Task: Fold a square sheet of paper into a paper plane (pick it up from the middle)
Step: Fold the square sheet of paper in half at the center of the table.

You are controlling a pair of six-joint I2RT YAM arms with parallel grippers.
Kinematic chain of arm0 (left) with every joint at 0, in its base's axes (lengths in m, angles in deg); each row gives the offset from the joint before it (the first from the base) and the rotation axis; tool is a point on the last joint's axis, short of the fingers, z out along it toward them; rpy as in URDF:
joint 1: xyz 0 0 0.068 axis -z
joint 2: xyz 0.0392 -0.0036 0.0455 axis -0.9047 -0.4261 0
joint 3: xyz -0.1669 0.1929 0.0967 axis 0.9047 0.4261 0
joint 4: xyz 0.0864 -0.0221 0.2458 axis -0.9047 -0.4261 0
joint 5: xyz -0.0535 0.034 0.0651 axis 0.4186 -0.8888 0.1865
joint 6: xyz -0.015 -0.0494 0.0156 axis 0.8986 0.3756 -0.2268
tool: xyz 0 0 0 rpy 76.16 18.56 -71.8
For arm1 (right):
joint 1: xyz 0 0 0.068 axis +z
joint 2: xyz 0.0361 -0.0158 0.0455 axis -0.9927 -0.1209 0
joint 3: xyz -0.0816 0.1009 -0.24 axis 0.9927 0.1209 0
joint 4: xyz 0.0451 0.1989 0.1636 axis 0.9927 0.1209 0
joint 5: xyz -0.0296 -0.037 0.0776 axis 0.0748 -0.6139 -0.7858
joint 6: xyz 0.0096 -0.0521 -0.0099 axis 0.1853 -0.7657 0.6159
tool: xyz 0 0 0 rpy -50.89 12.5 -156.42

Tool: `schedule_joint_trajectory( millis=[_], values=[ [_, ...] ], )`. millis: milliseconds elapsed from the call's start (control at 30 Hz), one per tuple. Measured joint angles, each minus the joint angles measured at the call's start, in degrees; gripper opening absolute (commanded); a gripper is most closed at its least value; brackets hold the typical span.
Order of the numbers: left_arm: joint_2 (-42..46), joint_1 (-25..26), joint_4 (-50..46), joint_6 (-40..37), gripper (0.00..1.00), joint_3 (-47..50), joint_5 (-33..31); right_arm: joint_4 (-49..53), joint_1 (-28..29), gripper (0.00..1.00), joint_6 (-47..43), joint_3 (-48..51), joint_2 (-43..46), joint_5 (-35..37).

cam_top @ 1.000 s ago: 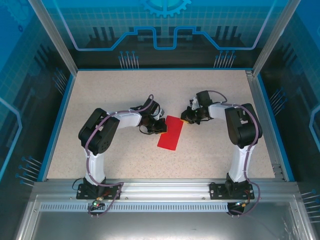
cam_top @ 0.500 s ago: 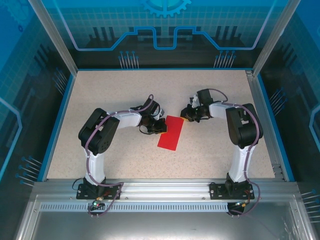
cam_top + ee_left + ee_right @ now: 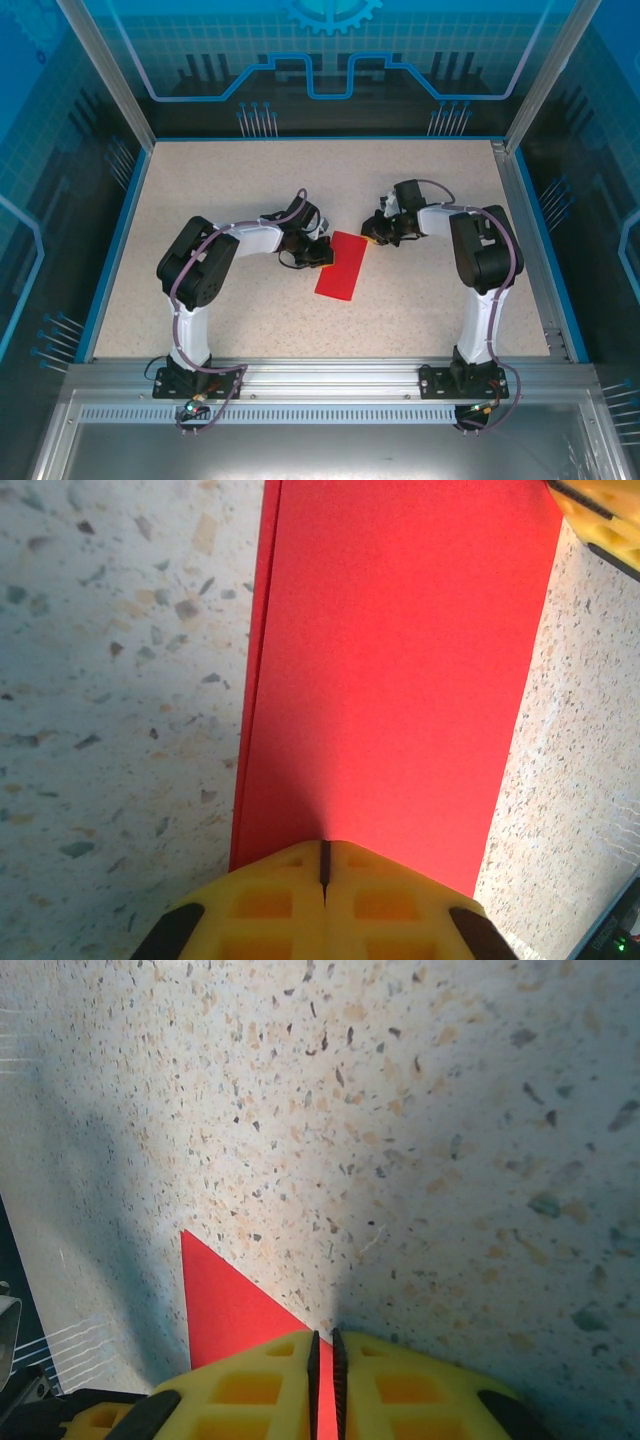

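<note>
Over the paper, left fingers low

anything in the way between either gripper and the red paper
Nothing visible stands between them. The left gripper is shut with its tips on the folded red paper. The right gripper is at a corner of it, with red showing in the slim gap between its fingers.
</note>
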Motion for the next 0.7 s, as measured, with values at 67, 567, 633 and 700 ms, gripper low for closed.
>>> schedule_joint_trajectory(
  millis=[67,567,633,700],
  values=[
    [0.07,0.00,0.00,0.09,0.00,0.00,0.00,0.87,0.07,0.24,-0.55,0.00,0.66,0.26],
    [4.92,-0.11,-2.58,2.21,0.00,3.91,-5.18,5.01,2.45,0.40,-3.45,9.25,22.05,3.10],
    [6.12,-0.11,-3.56,2.32,0.05,4.33,-5.97,5.88,4.70,0.41,-3.50,10.49,22.16,4.07],
    [7.65,-0.15,-4.02,2.62,0.10,4.63,-6.56,6.86,7.37,0.41,-3.67,10.99,22.16,5.44]
  ],
)
